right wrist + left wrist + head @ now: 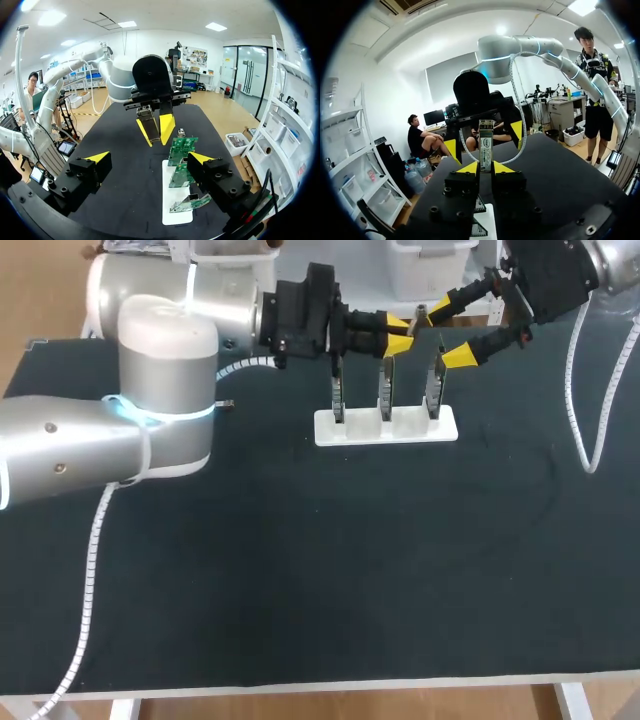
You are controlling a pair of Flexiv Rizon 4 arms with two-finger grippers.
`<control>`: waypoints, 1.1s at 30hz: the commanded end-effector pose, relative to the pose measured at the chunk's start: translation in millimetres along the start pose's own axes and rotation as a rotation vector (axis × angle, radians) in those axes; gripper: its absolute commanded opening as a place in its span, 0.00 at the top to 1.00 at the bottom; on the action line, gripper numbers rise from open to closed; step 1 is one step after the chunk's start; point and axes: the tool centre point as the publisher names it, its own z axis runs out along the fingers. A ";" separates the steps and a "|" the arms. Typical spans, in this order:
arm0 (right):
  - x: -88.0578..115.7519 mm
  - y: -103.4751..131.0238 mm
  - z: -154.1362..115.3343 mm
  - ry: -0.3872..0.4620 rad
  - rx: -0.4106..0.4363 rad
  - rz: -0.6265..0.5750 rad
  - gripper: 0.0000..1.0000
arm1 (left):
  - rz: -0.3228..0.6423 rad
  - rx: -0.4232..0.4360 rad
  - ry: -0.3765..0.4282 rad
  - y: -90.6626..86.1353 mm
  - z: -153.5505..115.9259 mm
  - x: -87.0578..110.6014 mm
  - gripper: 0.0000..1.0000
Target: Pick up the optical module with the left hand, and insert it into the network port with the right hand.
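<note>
The optical module, a slim metal bar with a label, stands upright between the yellow fingertips of my left gripper, which is shut on it. In the head view my left gripper hovers above the white stand, and the module pokes out towards my right gripper. My right gripper is open wide and faces the module from a short way off. Three green circuit boards stand on the stand; the farthest carries a small metal port.
The white stand with its three upright boards sits at the back middle of the dark table. A white cable hangs from my right arm down to the table at the right.
</note>
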 end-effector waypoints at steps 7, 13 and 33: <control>-0.4 1.4 -0.1 0.001 0.003 0.000 0.00 | 0.019 0.024 -0.017 10.2 5.4 1.8 1.00; -0.4 1.4 -0.1 0.001 0.003 0.000 0.00 | 0.021 0.030 -0.039 10.2 11.0 2.4 1.00; -0.4 1.4 -0.1 0.001 0.003 0.000 0.00 | 0.021 0.062 -0.036 10.4 11.8 -0.7 1.00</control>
